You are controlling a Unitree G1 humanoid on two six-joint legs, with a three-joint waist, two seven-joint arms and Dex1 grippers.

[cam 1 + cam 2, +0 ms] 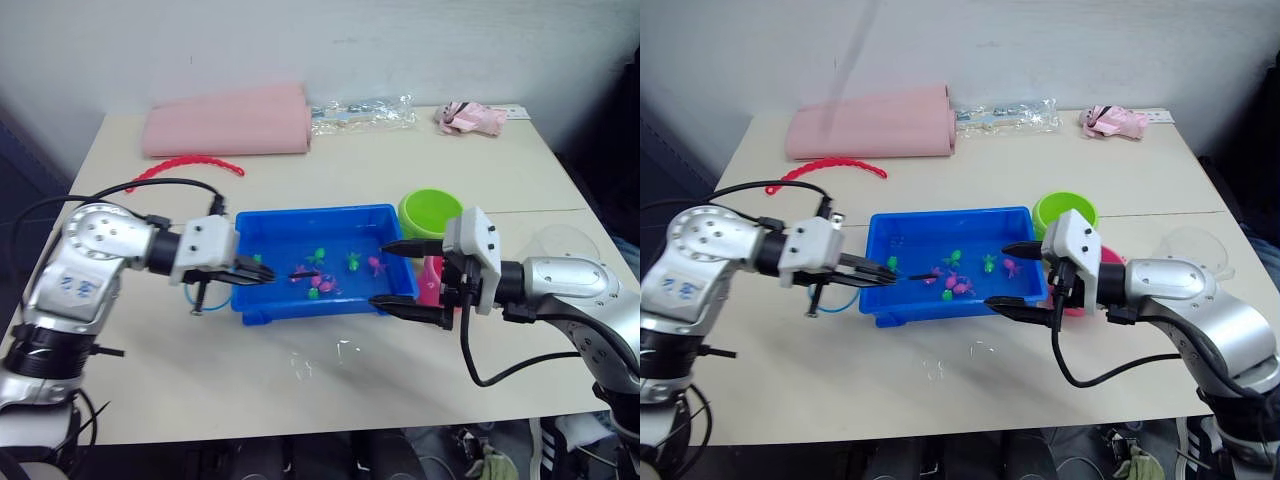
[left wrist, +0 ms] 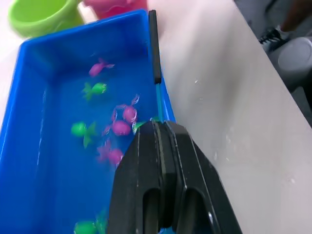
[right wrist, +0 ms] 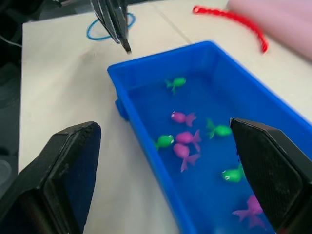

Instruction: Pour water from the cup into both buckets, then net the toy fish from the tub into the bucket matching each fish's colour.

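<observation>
Head stereo views look down over the table [image 1: 330,390]; both wrist views sit close, apparently sharing the tub [image 2: 29,161].

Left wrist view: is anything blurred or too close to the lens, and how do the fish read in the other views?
Left wrist view: the left gripper looms dark and soft, and the toy fish are smeared. Right wrist view: the fingers are out of focus, while the fish in the tub are sharper. Left eye view: a pale glare patch lies on the table.
</observation>
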